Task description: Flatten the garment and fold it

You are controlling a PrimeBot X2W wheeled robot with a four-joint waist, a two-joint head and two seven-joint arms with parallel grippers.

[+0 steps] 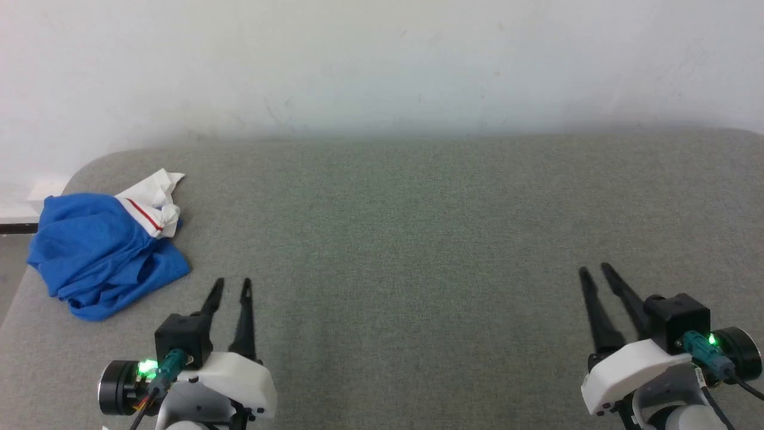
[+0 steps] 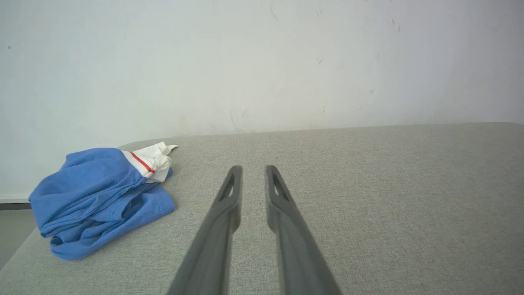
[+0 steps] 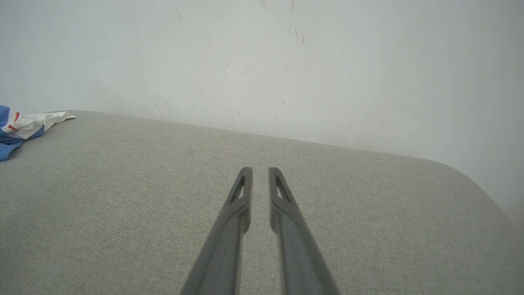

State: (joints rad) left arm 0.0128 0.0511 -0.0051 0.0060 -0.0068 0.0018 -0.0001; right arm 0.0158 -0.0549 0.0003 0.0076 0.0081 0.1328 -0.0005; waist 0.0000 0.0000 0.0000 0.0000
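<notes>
Garment [image 1: 101,257]: lies crumpled in a blue heap, white red-striped part on top, at the far left edge of the grey table [image 1: 388,227]. Left gripper [image 1: 233,282]: sits near the heap, to its right, clear of the cloth, jaws a narrow gap apart, holding nothing. Right gripper [image 1: 593,269]: sits well apart at the table's right, jaws likewise narrowly parted, empty.
</notes>
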